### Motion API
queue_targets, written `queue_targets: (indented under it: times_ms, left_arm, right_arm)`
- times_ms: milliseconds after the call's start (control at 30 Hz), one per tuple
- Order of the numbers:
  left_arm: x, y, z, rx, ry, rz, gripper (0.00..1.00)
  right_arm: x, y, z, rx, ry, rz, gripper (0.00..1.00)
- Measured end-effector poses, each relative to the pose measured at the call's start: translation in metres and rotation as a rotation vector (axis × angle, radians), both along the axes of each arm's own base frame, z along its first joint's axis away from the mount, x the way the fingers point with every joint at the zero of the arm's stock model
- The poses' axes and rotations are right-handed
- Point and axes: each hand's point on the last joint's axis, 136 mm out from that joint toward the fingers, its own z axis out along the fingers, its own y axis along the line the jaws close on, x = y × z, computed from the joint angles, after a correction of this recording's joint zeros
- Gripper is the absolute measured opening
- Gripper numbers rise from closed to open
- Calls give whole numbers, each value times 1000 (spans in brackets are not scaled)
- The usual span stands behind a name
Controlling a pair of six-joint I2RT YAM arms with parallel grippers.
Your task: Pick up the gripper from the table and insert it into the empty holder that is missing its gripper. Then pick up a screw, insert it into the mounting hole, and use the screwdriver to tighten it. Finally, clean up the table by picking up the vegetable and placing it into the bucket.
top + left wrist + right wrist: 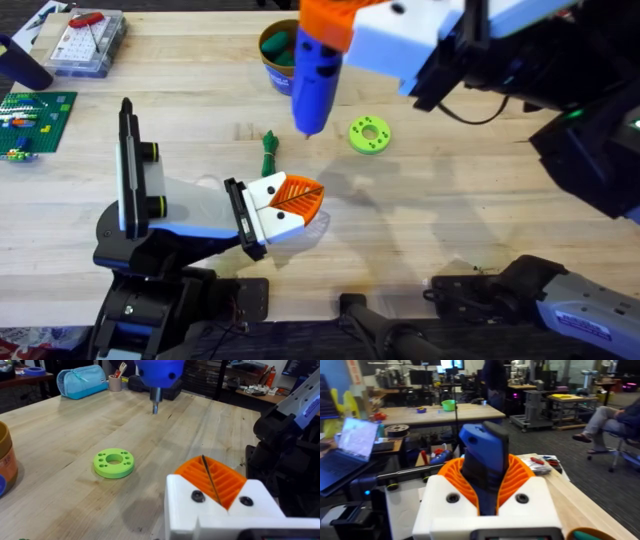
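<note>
My right gripper (326,22) hangs high over the table's far middle, shut on the blue screwdriver (315,75). The screwdriver points down, its tip above the wood between the vegetable (268,152) and a lime-green ring (369,135). The right wrist view has the screwdriver (484,460) clamped between the orange pads (517,477). Behind the tool stands the yellow-and-blue bucket (270,48), partly hidden. My left gripper (305,197) lies low near the table's middle, shut and empty; its pads (225,480) face the screwdriver tip (155,406). The holder, screw and mounting hole are on my left gripper.
A clear parts box (85,42) with a red-handled tool on it sits at the far left. A green baseplate (32,118) lies at the left edge. The lime-green ring (113,463) lies on bare wood, and the bucket's wall (6,460) is at the side.
</note>
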Motion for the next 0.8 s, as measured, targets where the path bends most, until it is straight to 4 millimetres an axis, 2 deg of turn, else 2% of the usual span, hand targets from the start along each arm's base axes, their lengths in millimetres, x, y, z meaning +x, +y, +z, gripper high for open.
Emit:
queue_targets:
  times_ms: [200,433,700,800]
  left_arm:
    - [0,0,-1,1,9,-1,11]
    - [0,0,-2,1,10,-1,11]
    - [0,0,-2,1,10,-1,11]
    - [0,0,-2,1,10,-1,11]
  right_arm:
    - [1,7,-12,-17,36,22,126]
    - [-8,9,-4,-10,23,77,126]
    - [-28,20,49,-6,-79,259,126]
    - [-32,26,60,-16,-106,339,126]
